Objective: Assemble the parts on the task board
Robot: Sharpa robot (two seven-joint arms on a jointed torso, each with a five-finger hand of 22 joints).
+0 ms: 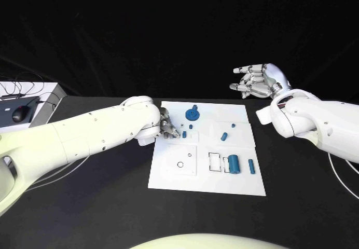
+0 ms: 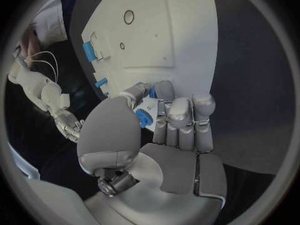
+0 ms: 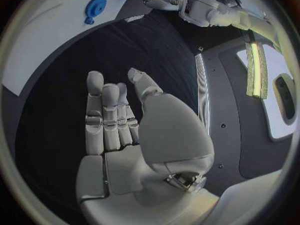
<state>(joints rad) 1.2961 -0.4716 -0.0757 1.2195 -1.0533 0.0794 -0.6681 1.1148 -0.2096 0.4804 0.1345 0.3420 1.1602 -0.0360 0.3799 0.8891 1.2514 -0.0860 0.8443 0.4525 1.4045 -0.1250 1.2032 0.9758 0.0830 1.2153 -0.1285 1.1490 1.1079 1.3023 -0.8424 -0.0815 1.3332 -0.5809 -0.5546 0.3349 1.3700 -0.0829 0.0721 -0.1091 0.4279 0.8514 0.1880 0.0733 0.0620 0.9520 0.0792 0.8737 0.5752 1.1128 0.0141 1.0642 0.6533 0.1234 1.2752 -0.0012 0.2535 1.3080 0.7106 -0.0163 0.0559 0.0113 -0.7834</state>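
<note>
The white task board lies in the middle of the black table. My left hand reaches over the board's left side, and its thumb and fingers are beside a small blue peg at a raised white square. A blue gear sits near the far edge, also seen from the right wrist. A blue peg, a thick blue cylinder and a slim blue pin lie on the right half. My right hand hangs above the table behind the board's far right corner, fingers apart and holding nothing.
A white box with a black mouse and cables stands at the table's far left. My left forearm crosses the table left of the board. A round hole marks the board's near-left panel.
</note>
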